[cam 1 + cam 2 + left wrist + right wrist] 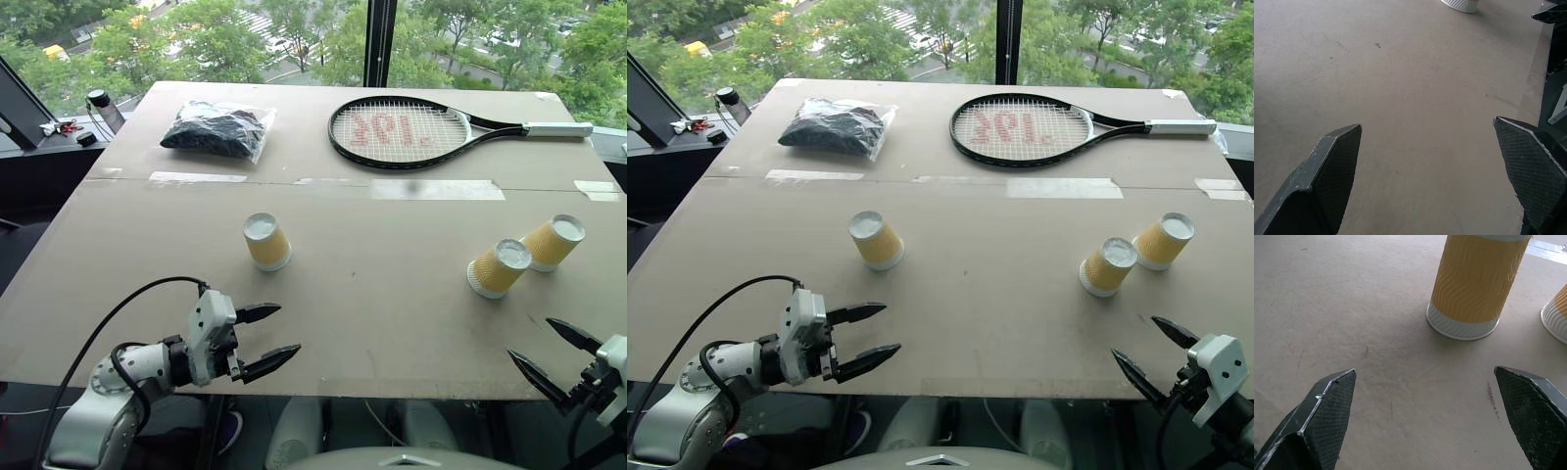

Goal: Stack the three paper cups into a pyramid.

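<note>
Standing apart on the table (pixel 392 313), three paper cups (pixel 266 241) remain unstacked.

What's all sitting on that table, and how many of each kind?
Yellow paper cups: 3, all upside down, one alone, two close together
Tennis racket: 1
Clear plastic bag of something dark: 1
Total: 5

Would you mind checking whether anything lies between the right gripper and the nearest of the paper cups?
Nothing visible does. The right gripper hangs open at the table's near edge, and only bare tabletop separates it from the nearest cup, which stands upside down beside a second cup.
</note>
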Motion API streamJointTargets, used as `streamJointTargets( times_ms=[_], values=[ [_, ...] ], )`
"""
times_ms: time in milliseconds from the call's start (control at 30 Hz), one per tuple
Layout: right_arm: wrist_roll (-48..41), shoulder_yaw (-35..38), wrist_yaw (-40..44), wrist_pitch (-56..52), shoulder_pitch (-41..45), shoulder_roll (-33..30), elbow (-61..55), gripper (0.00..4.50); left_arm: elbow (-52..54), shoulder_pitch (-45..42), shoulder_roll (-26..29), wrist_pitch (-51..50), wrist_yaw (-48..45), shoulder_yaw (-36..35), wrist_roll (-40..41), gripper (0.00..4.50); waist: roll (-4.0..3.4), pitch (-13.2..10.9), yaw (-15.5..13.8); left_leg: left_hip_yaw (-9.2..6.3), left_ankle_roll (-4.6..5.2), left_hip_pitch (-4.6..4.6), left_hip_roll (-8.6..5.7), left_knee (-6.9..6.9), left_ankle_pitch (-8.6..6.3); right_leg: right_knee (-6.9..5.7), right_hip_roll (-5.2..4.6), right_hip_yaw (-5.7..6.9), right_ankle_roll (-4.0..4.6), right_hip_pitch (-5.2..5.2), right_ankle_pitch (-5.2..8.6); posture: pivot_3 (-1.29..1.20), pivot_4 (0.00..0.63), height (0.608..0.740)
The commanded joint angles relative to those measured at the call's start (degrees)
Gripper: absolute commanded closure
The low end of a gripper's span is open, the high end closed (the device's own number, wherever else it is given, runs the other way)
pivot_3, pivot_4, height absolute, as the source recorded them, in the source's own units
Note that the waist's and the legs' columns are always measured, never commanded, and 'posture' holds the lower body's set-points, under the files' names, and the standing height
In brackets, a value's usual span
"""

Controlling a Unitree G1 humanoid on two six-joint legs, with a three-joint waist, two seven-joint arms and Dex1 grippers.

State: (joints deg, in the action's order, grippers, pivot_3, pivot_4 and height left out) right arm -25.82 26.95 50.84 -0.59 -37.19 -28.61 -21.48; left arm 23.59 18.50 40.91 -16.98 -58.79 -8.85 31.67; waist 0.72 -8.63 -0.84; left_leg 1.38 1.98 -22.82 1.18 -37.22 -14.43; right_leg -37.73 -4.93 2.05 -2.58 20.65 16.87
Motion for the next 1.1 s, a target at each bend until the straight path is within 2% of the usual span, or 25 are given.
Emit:
streamJointTargets(
  times_ms=[33, 167, 400, 633, 733, 833, 1100],
  values=[
    [0.2, -0.8, -3.9, 0.0, 1.3, 1.7, -3.8, 0.0, 0.3, -1.9, -0.9, 0.5, 0.3, -0.5, 1.1, 0.07, -0.01, 0.0, 0.0, 0.0, 0.0, 0.0, 0.0, 0.0, 0.0, 0.0, 0.0, 0.0, 0.0, 0.0, 0.0, 0.0, 0.15, 0.74],
    [3.9, -3.2, -11.2, 0.3, 3.6, 5.6, -8.0, 0.0, 0.0, -5.7, -3.6, 0.9, 0.6, 0.6, 2.1, 0.07, -0.08, 0.0, 0.0, -0.03, 0.0, 0.0, 0.02, 0.01, 0.0, -0.02, 0.0, 0.03, 0.0, 0.01, 0.0, 0.0, 0.15, 0.74],
    [4.7, -4.4, -16.2, 0.5, 9.4, 7.6, -6.6, 0.0, 0.0, -9.2, -4.9, 2.1, 1.7, 0.3, 1.0, 0.07, -0.06, 0.0, 0.0, 0.05, 0.0, -0.07, -0.02, 0.02, -0.01, 0.02, 0.0, 0.03, -0.2, 0.01, -0.11, 0.0, 0.15, 0.74],
    [-0.1, -10.9, -1.7, 6.1, 1.3, 3.0, -13.6, 0.0, 0.7, -4.7, -8.9, 1.7, 9.5, -8.5, 3.7, 0.07, -0.09, 0.0, 0.1, 0.03, 0.03, -0.07, -0.02, 0.06, -0.03, 0.04, 0.05, 0.05, -0.23, 0.01, -0.11, 0.0, 0.15, 0.74],
    [0.2, -13.5, 0.1, 6.0, 1.7, 0.9, -15.1, 0.0, 0.2, -4.1, -9.9, 0.6, 13.8, -10.3, 2.7, 0.07, -0.03, 0.0, 0.3, 0.05, 0.04, -0.05, 0.0, 0.01, -0.04, 0.03, 0.03, 0.02, -0.25, 0.0, -0.13, 0.0, 0.15, 0.74],
    [0.3, -15.9, 0.2, 4.5, 2.7, -0.5, -16.1, 0.0, -1.4, -7.9, -10.1, -1.1, 18.1, -10.4, 1.6, 0.07, 0.14, 0.0, -0.3, -0.02, 0.05, 0.02, -0.01, -0.07, -0.04, 0.01, 0.02, 0.08, -0.11, -0.03, -0.05, 0.0, 0.15, 0.74],
    [-0.4, -17.6, 0.6, 6.3, 5.5, -1.2, -16.3, 0.0, -6.7, -17.5, -8.1, -2.1, 19.8, -7.4, -2.2, 0.07, 0.17, 0.0, -0.3, -0.06, 0.04, -0.04, -0.07, -0.09, -0.03, 0.0, 0.05, 0.15, -0.24, -0.05, -0.13, 0.0, 0.15, 0.74]
  ],
)
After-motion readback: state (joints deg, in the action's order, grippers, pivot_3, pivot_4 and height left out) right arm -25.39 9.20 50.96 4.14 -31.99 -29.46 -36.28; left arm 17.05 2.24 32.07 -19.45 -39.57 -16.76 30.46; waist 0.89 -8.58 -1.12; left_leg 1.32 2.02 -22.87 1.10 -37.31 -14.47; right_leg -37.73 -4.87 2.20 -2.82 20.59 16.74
